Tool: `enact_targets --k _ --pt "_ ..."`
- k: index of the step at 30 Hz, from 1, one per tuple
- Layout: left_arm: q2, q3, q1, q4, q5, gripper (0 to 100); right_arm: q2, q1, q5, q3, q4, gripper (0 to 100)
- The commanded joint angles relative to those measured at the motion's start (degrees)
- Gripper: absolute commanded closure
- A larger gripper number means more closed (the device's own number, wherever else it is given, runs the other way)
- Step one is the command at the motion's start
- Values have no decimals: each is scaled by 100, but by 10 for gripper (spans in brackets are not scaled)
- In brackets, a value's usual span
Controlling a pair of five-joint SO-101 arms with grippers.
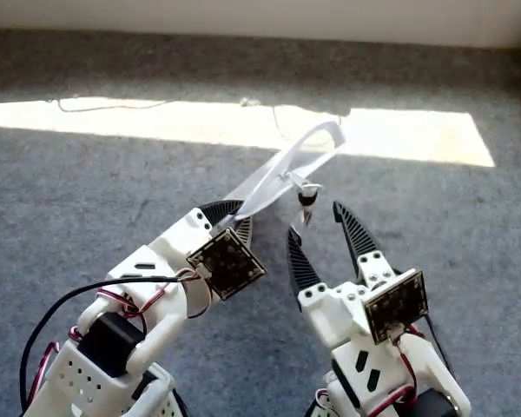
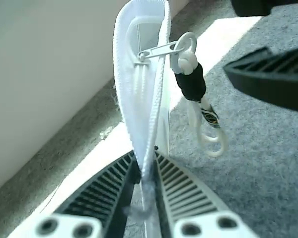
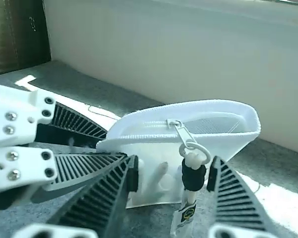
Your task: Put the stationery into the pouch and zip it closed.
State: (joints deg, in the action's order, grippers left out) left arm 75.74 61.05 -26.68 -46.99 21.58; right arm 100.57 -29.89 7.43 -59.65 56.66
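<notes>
Pouch (image 1: pixel 288 167) hangs by its edge, pinched tight in the left claw (image 2: pixel 146 168), while the right claw (image 1: pixel 314 220) gapes wide beside it, fingers (image 1: pixel 300 261) flanking the pouch's dangling zipper pull (image 1: pixel 306 198).

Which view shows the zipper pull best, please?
The right wrist view: the pull sits large and face-on along the top edge of the pouch. The left wrist view shows it side-on; the high view shows it small and far.
</notes>
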Motion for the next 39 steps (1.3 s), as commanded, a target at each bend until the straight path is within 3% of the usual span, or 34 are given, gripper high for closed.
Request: enact_targets --k 1,7,13,23,32,39 --pt "66 -22 -251 0 -70 995 -760 -75 35 -31 -699 782" --pt "66 -22 -224 0 -79 995 -1534 127 26 -57 -1226 783" --pt "66 -22 -215 -18 -79 995 -1640 620 26 -66 -1068 806" --pt "66 -22 -215 -18 -79 995 -1464 646 35 -84 -664 850" --pt "66 -22 -215 -26 -79 995 -2193 655 35 -75 -1305 858" --pt "66 -22 -215 -26 -79 995 -2185 998 404 -75 -1305 967"
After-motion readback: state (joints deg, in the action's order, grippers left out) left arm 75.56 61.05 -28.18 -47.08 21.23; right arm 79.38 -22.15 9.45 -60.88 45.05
